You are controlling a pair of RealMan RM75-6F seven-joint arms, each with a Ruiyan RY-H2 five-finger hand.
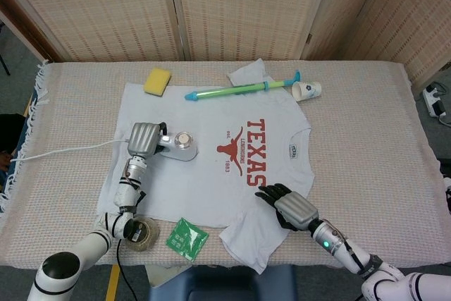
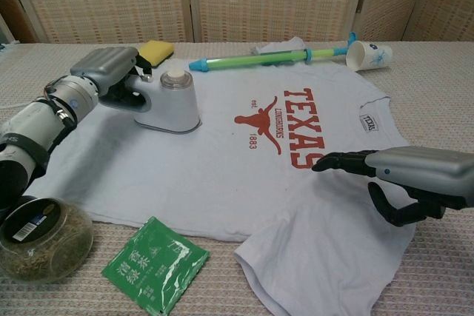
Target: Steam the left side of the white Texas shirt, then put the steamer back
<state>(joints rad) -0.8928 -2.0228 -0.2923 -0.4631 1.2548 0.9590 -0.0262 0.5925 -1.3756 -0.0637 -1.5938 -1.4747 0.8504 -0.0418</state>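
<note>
Fingers wrapped around the handle, the left hand (image 1: 144,139) (image 2: 109,66) grips the white steamer (image 1: 182,147) (image 2: 168,103), which stands flat on the white Texas shirt (image 1: 211,174) (image 2: 222,160), on the plain cloth just beside the red longhorn print and towards the shirt's hem. The steamer's pale cord (image 1: 70,149) trails off past the hem and over the edge of the woven tablecloth (image 1: 366,118) (image 2: 437,86). The right hand (image 1: 290,206) (image 2: 404,179) hovers just above the shirt near the collar side of the print, its dark fingers (image 1: 268,193) (image 2: 337,162) stretched out and slightly apart, pointing at the red TEXAS lettering and holding nothing. The shirt lies spread flat on the table, one sleeve reaching the near edge. Beyond the shirt's far side lie a yellow sponge (image 1: 158,81) (image 2: 152,51), overlapping the hem corner, and a green and blue water squirter (image 1: 243,89) (image 2: 270,58) lying along the far sleeve, with a paper cup (image 1: 306,90) (image 2: 368,55) on its side just past the squirter's tip. On the near side of the shirt, just off the cloth, sit a green foil packet (image 1: 187,237) (image 2: 154,271) and a round jar of dried leaves (image 1: 139,232) (image 2: 41,238).
</note>
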